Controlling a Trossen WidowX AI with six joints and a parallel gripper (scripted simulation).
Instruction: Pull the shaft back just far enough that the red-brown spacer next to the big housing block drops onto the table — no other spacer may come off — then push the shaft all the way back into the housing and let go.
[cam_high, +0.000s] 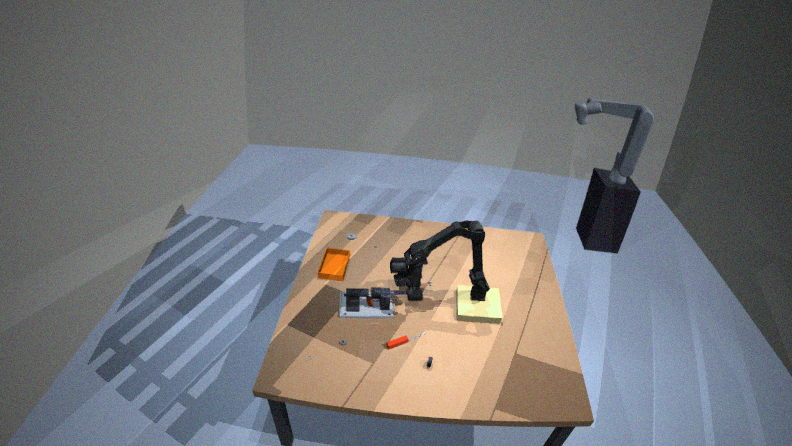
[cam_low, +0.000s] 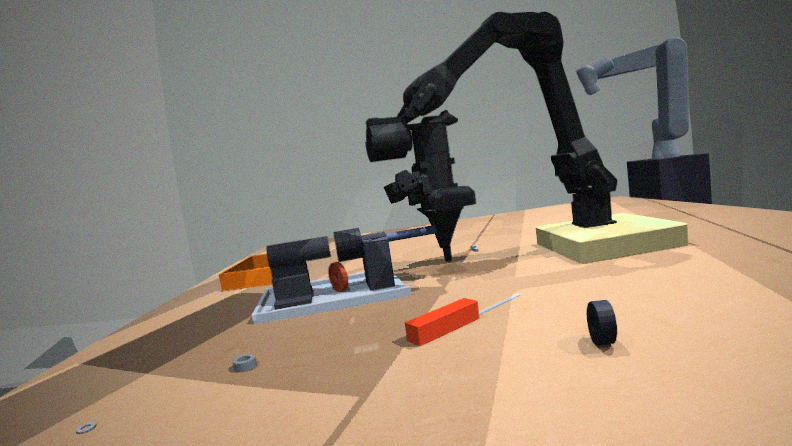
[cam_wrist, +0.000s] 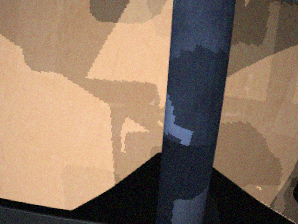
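The blue shaft (cam_high: 397, 292) (cam_low: 410, 232) (cam_wrist: 197, 100) sticks out to the right of the dark support stand (cam_low: 378, 265). My gripper (cam_high: 414, 296) (cam_low: 440, 231) (cam_wrist: 176, 163) is shut on its outer part. The red-brown spacer (cam_high: 370, 301) (cam_low: 338, 277) is off the shaft, on edge low over the pale base plate (cam_high: 365, 315) (cam_low: 332, 308); whether it touches the plate is hard to tell. Dark spacers (cam_low: 348, 243) remain against the stand's left side. An open gap separates them from the big housing block (cam_high: 356, 293) (cam_low: 293, 249). No shaft shows in that gap.
An orange tray (cam_high: 334, 264) (cam_low: 243, 281) is behind the housing. A red-handled screwdriver (cam_high: 397, 342) (cam_low: 443, 321) and a black ring (cam_high: 429, 361) (cam_low: 609, 321) lie in front. A grey ring (cam_low: 243, 366) lies front left. My arm's base stands on a yellow block (cam_high: 479, 313) (cam_low: 609, 246).
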